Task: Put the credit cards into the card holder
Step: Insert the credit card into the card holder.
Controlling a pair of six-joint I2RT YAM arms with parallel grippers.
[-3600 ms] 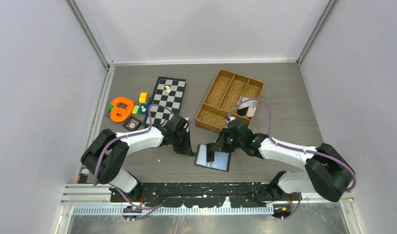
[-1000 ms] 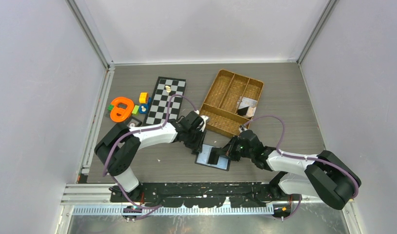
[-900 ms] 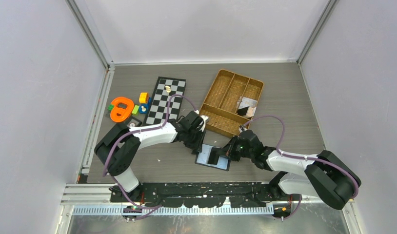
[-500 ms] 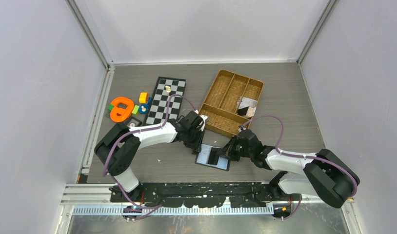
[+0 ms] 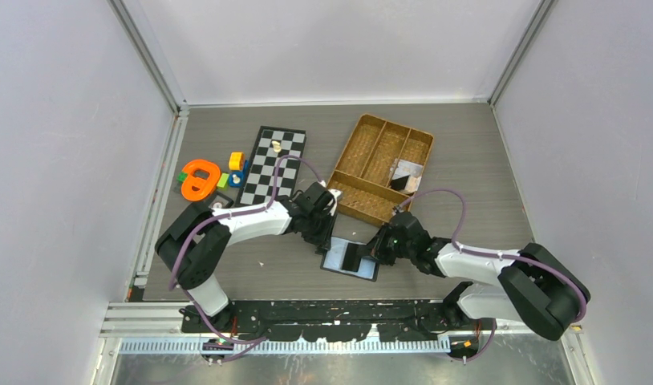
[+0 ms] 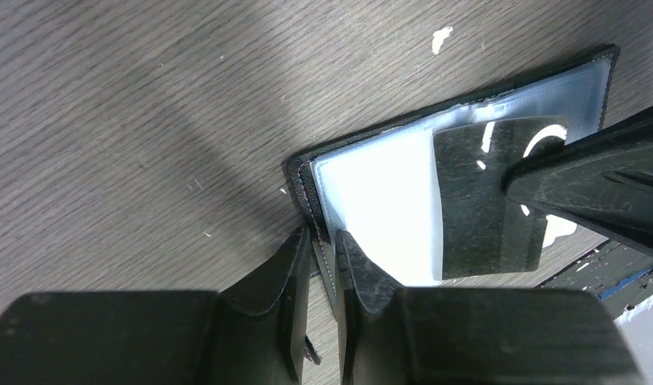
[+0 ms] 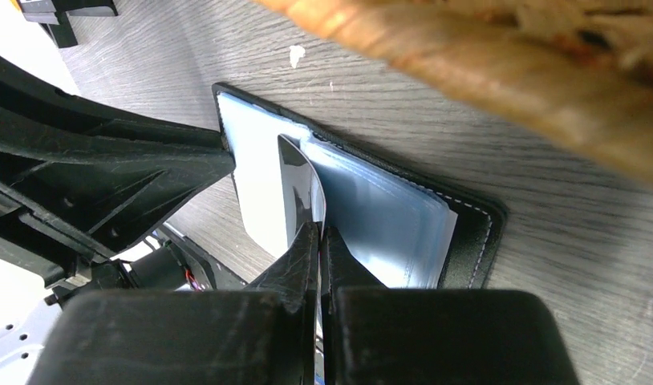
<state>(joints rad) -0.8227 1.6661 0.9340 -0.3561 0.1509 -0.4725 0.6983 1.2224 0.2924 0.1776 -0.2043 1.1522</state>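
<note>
The black card holder (image 5: 351,260) lies open on the table near the front, its bluish-grey inner pockets up. My left gripper (image 5: 326,243) is shut on the holder's left edge (image 6: 311,188). My right gripper (image 5: 375,251) is shut on a dark credit card (image 7: 298,188) that stands bent on the holder's plastic pockets (image 7: 387,224). The same card (image 6: 484,196) shows over the pockets in the left wrist view. More cards (image 5: 405,175), whitish and dark, lie in the brown woven tray's right compartment.
The brown woven divided tray (image 5: 363,156) stands just behind the holder and fills the top of the right wrist view (image 7: 500,56). A chessboard (image 5: 271,164) and colourful toys (image 5: 201,178) lie at the left.
Since 3.6 s ago the left gripper moved right and took the holder's left edge; the right arm moved only a little with the card. In the last second almost nothing moved.
</note>
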